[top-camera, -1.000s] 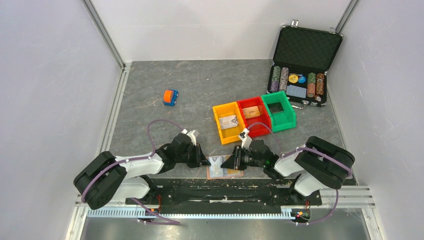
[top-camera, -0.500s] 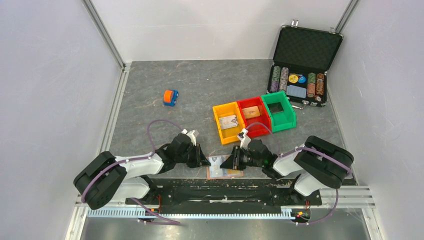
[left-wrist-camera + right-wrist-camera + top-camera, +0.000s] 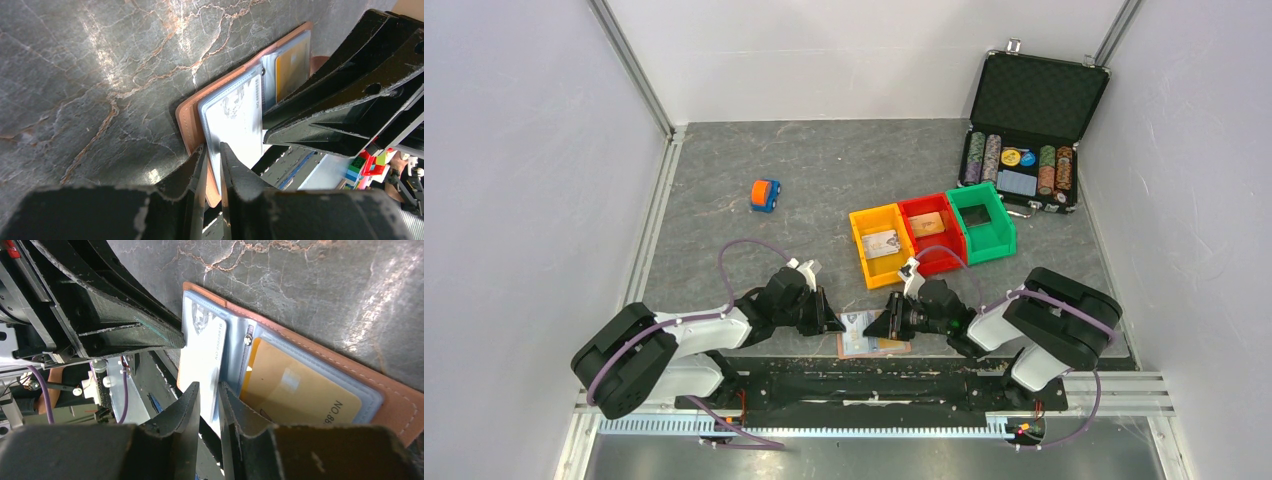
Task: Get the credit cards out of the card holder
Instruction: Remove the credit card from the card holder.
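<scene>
The card holder (image 3: 871,336) lies open at the table's near edge, reddish-brown (image 3: 395,405) with clear pockets. A white credit card (image 3: 202,352) sits in its left pocket and a yellow-orange card (image 3: 295,390) in its right one. My left gripper (image 3: 212,162) is shut on the holder's leather edge (image 3: 189,120) and pocket sheet. My right gripper (image 3: 209,397) is part open at the near edge of the white card (image 3: 235,115), with some pocket plastic beside it. Both grippers, left (image 3: 832,322) and right (image 3: 887,325), face each other across the holder.
Yellow (image 3: 864,248), red (image 3: 914,208) and green (image 3: 999,225) bins stand in a row behind the holder; the yellow and red ones each hold a card. An open black chip case (image 3: 1029,130) is at the back right. A small orange-blue toy (image 3: 765,195) lies at mid left.
The right arm's elbow has shifted slightly left. Both grippers and the card holder stay where they were.
</scene>
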